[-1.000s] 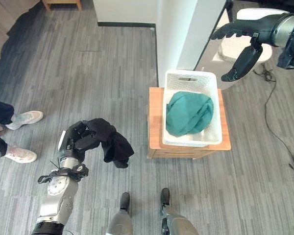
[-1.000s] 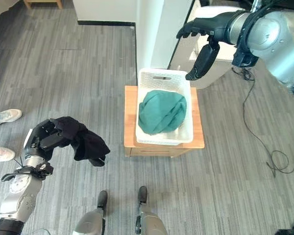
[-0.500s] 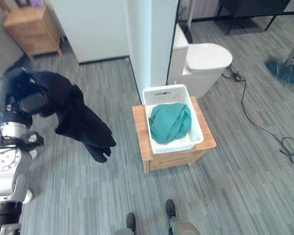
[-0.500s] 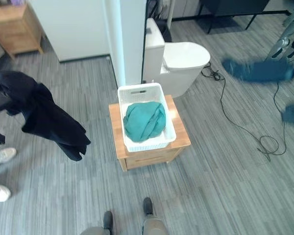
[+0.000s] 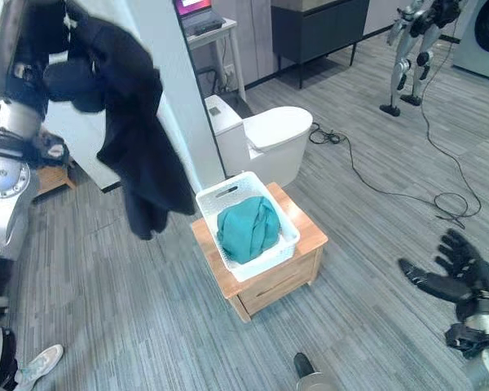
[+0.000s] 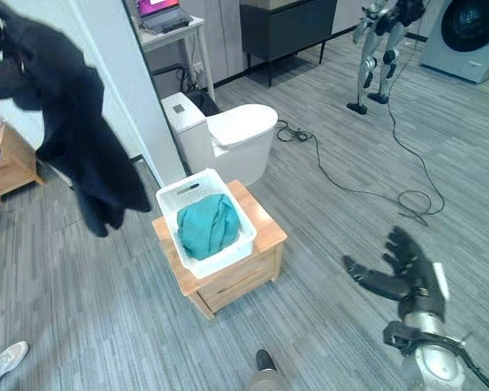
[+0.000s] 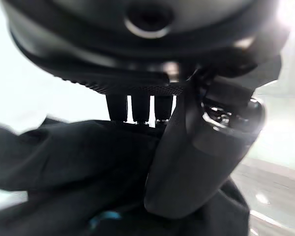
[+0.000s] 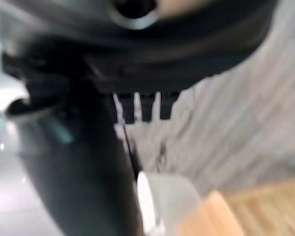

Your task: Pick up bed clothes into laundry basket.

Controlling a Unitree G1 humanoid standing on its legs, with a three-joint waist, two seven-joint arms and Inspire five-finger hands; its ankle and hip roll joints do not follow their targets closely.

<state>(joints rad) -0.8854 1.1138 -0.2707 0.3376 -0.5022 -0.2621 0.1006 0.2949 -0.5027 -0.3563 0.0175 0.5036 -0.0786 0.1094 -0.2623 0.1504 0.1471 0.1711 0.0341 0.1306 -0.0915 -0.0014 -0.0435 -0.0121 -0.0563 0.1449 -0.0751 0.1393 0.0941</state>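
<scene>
High at left, left hand [image 5: 61, 77] grips limp black garment [image 5: 138, 155]; slatted white basket [image 5: 246, 224] below.

Matt black cloth garment [image 5: 138, 138]; soft teal cloth [image 5: 246, 230] in white perforated plastic basket [image 5: 214, 196]; smooth pale wooden stand [image 5: 310, 236]; glossy white toilet [image 5: 269, 142]; grey wood-grain floor [image 5: 147, 309].

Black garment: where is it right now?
The black garment hangs from the raised left hand at the upper left of the left eye view, left of the white basket holding a teal cloth, not yet over it.
</scene>
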